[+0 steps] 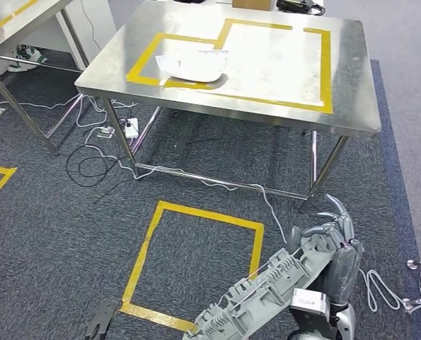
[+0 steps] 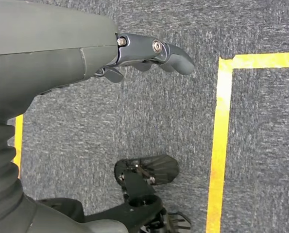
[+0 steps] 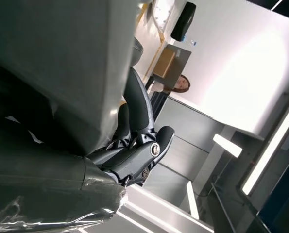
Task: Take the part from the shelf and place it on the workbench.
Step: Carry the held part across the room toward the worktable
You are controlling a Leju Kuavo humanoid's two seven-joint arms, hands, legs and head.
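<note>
Grey ribbed part [image 1: 261, 294], long and moulded, is low in my head view, carried in the right hand [image 1: 333, 244] above the carpet. The hand grips it at one end, fingers curled over the top edge; the rest of the part runs out toward the lower left, tilted, over the corner of a yellow tape square [image 1: 197, 262] on the floor. In the right wrist view the hand's [image 3: 135, 145] fingers are wrapped against a large grey surface that I take to be the same part [image 3: 62, 53].

The left hand [image 2: 150, 51] shows in the left wrist view over the carpet, fingers reaching out with nothing in them; released.

Ahead stands the steel desk [image 1: 352, 106], well apart from the part. Its top carries a yellow tape outline [image 1: 325, 71], and a white moulded piece [image 1: 192, 65] lies on the outline's near-left corner. White and black cables [image 1: 98, 152] trail on the carpet under and beside the desk. A second desk's edge [image 1: 15, 28] sits at far left.
</note>
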